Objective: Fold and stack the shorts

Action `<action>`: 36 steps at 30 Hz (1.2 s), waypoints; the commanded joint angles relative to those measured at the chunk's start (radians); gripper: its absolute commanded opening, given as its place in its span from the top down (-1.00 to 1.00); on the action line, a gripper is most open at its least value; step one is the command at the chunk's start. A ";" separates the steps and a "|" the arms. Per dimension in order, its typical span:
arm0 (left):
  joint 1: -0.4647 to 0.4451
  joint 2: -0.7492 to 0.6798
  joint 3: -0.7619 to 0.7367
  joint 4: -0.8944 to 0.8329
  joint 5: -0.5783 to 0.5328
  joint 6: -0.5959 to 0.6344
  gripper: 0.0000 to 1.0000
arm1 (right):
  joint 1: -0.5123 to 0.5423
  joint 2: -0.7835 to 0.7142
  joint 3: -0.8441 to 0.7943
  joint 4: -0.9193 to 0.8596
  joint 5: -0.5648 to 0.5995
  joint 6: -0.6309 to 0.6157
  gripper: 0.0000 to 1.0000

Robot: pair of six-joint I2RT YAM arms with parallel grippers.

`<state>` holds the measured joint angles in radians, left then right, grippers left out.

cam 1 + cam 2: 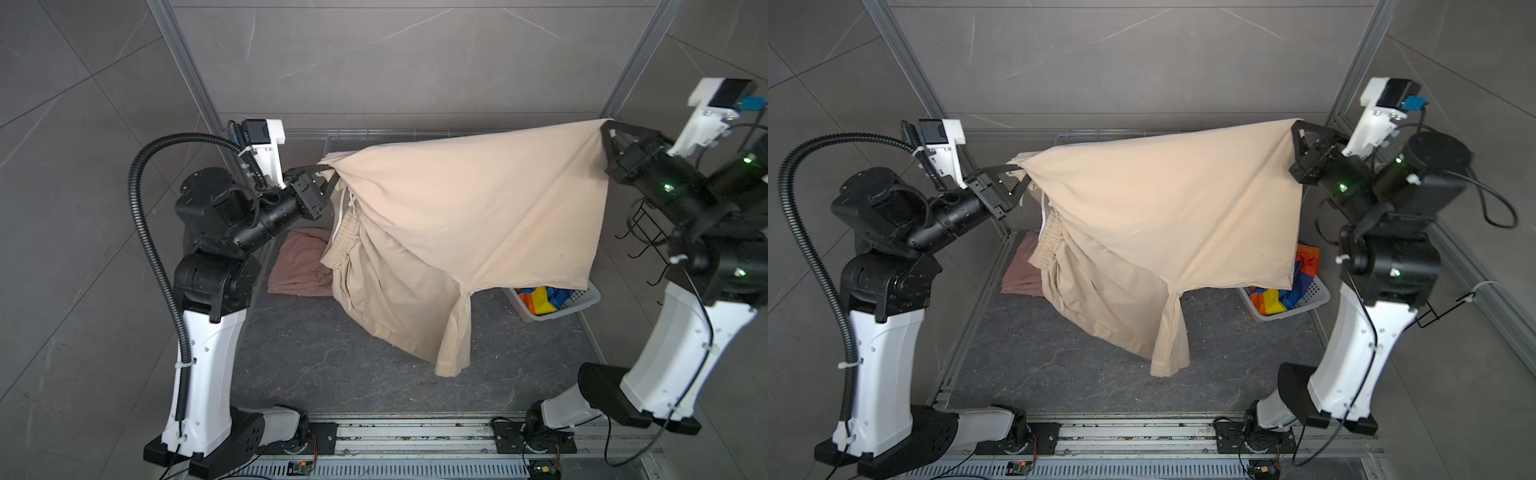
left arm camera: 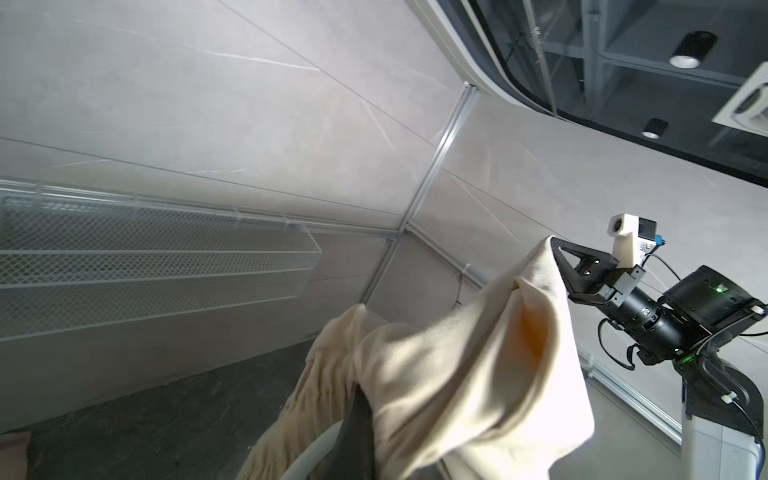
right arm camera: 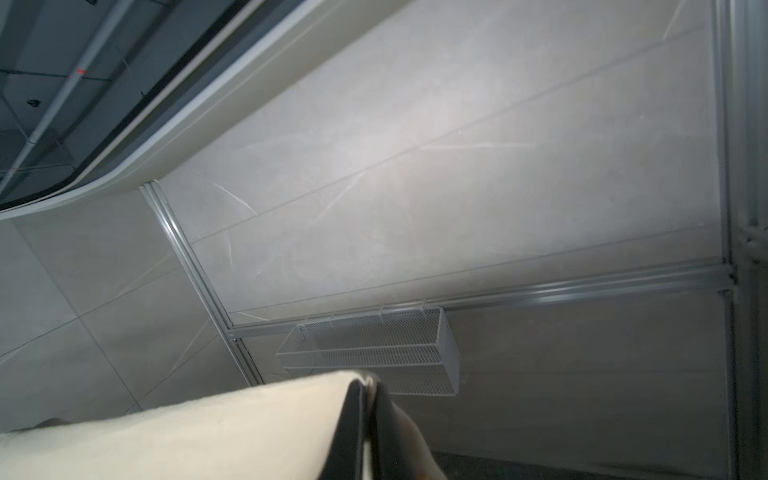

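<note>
The beige shorts (image 1: 457,208) are soft and light, and they hang fairly taut between the left gripper (image 1: 327,168) and right gripper (image 1: 607,124), each clamped on an upper corner; hems or waistband look the surest holds. Below the right fingers (image 1: 631,126) a basket (image 1: 584,300) holds striped shorts (image 1: 540,301); pink shorts (image 1: 297,266) lie below the left fingers (image 1: 309,167).
</note>
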<state>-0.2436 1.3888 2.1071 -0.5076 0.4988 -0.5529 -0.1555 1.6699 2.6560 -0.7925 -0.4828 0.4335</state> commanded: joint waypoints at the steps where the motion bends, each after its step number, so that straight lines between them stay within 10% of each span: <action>1: 0.072 0.135 -0.012 -0.090 -0.035 -0.033 1.00 | -0.013 0.235 -0.027 -0.076 0.070 -0.014 1.00; 13: 0.091 0.438 -0.538 0.068 -0.110 -0.011 1.00 | 0.104 0.552 -0.228 -0.018 0.167 -0.120 1.00; 27: 0.163 0.758 -0.076 -0.109 -0.129 0.076 1.00 | 0.141 0.690 0.337 -0.361 0.194 -0.158 1.00; 31: 0.191 0.767 -0.076 -0.121 -0.118 0.111 1.00 | 0.183 0.537 0.123 -0.455 0.255 -0.192 1.00; 36: 0.206 0.724 -0.189 -0.063 -0.121 0.116 1.00 | 0.254 0.159 -0.639 -0.120 0.301 -0.140 1.00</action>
<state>-0.0734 2.1330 1.9652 -0.5518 0.4198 -0.4660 0.0868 1.9827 2.2452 -1.0401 -0.2573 0.2710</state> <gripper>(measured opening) 0.058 0.049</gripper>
